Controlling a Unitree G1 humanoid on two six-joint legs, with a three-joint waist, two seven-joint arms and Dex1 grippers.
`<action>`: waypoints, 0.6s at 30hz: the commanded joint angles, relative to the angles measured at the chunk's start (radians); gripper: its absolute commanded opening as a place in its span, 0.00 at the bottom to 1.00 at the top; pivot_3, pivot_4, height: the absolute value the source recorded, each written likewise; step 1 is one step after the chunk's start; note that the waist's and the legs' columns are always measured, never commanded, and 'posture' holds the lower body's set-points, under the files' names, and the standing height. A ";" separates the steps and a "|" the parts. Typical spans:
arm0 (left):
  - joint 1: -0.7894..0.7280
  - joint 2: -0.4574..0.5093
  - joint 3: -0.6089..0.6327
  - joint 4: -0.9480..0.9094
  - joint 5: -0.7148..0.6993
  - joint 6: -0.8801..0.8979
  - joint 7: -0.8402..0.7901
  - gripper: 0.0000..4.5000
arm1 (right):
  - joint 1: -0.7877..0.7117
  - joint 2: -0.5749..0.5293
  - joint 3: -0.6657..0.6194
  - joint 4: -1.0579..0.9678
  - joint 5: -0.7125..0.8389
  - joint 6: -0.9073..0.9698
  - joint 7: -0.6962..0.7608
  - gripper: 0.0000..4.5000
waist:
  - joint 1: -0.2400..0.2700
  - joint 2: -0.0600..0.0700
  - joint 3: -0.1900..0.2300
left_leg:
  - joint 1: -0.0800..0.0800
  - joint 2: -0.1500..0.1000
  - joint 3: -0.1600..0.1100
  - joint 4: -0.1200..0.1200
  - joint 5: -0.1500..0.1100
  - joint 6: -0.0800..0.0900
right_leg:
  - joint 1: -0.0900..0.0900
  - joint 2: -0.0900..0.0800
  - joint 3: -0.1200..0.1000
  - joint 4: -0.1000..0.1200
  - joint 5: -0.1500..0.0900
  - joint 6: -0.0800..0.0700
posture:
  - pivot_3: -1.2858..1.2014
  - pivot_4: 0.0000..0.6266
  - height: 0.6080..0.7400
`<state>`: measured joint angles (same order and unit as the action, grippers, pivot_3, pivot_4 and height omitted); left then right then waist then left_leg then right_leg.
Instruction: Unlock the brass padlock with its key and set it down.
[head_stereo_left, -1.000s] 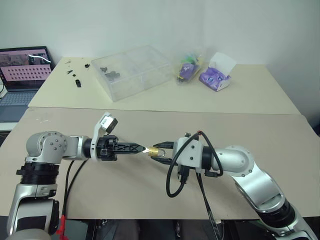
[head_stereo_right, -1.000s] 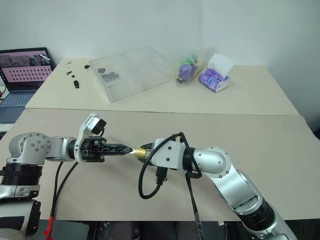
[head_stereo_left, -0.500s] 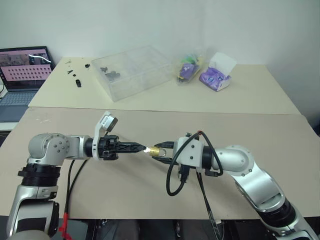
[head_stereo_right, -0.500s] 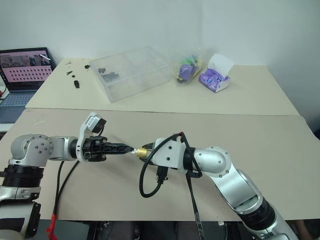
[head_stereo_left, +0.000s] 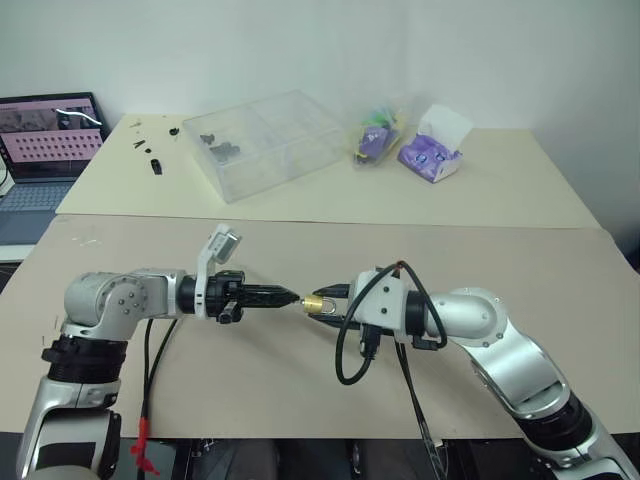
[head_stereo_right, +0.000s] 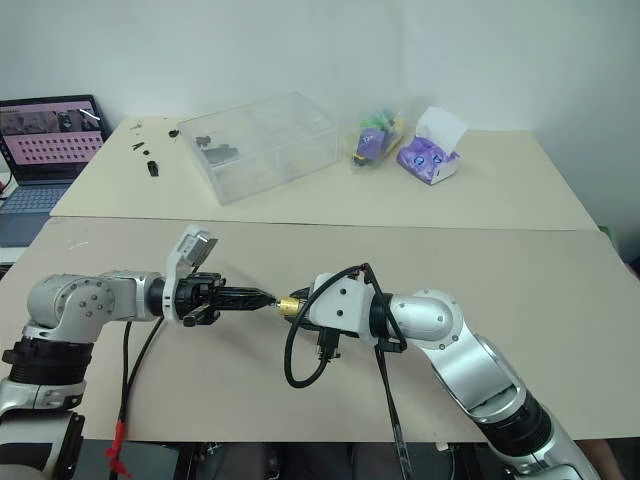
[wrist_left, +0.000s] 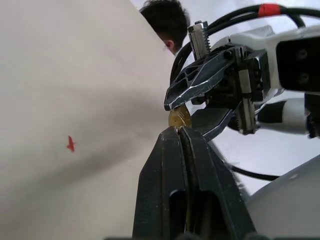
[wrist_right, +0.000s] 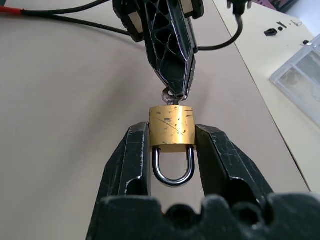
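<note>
The brass padlock (wrist_right: 171, 126) hangs in the air above the tan worktop (head_stereo_left: 300, 380), clamped by its two sides between the fingers (wrist_right: 131, 160) of the right hand (wrist_right: 171, 145). Its silver shackle (wrist_right: 173, 167) is seated in the body and points back toward that hand's wrist, while the keyhole end faces away from it. At that end the key (wrist_right: 168, 95) meets the brass body, with only its small head showing. The left hand (wrist_left: 179, 131) has its two fingers pressed together on the key head, their tips just short of the padlock. The two hands point at each other, roughly level, and meet over the front middle of the worktop.

Behind it stands a second, paler worktop (head_stereo_left: 520, 190). On it lie a clear plastic box (head_stereo_left: 268, 143) with a few dark parts inside, a purple tissue box (head_stereo_left: 433, 150), a bag of colourful items (head_stereo_left: 376, 135) beside that, and some small black pieces (head_stereo_left: 150, 150) near its left end. An open laptop (head_stereo_left: 45, 145) sits further left.
</note>
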<state>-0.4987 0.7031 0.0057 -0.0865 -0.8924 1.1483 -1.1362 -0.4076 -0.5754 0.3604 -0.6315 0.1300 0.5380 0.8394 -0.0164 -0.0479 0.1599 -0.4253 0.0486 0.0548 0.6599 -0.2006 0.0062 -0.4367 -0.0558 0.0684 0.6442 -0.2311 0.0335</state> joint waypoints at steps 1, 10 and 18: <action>0.017 -0.001 -0.049 -0.097 0.031 -0.071 -0.021 0.02 | -0.038 0.023 -0.046 -0.037 0.049 -0.010 -0.002 0.21 | 0.001 0.000 0.000 | 0.000 0.000 0.000 0.000 0.000 0.000 | 0.000 0.000 0.000 0.000 0.000 0.000 | 0.52 0.24 1.00; 0.030 -0.019 -0.058 -0.115 0.118 -0.201 0.004 0.02 | -0.044 0.035 -0.062 -0.023 0.083 0.001 -0.001 0.21 | 0.002 0.000 0.000 | 0.000 0.000 0.000 0.000 0.000 0.000 | 0.000 0.000 0.000 0.000 0.000 0.000 | 0.52 0.24 1.00; 0.051 -0.046 -0.085 -0.116 0.242 -0.404 0.000 0.02 | -0.043 0.051 -0.091 -0.022 0.131 0.032 0.002 0.21 | 0.002 0.000 0.000 | 0.000 0.000 0.000 0.000 0.000 0.000 | 0.000 0.000 0.000 0.000 0.001 0.001 | 0.52 0.24 1.00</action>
<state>-0.4556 0.6716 -0.0407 -0.1812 -0.6892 0.7819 -1.1448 -0.4144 -0.5596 0.2945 -0.5878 0.2024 0.5935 0.8421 -0.0147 -0.0480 0.1599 -0.4253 0.0484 0.0549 0.6599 -0.2006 0.0062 -0.4364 -0.0556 0.0684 0.6440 -0.2302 0.0347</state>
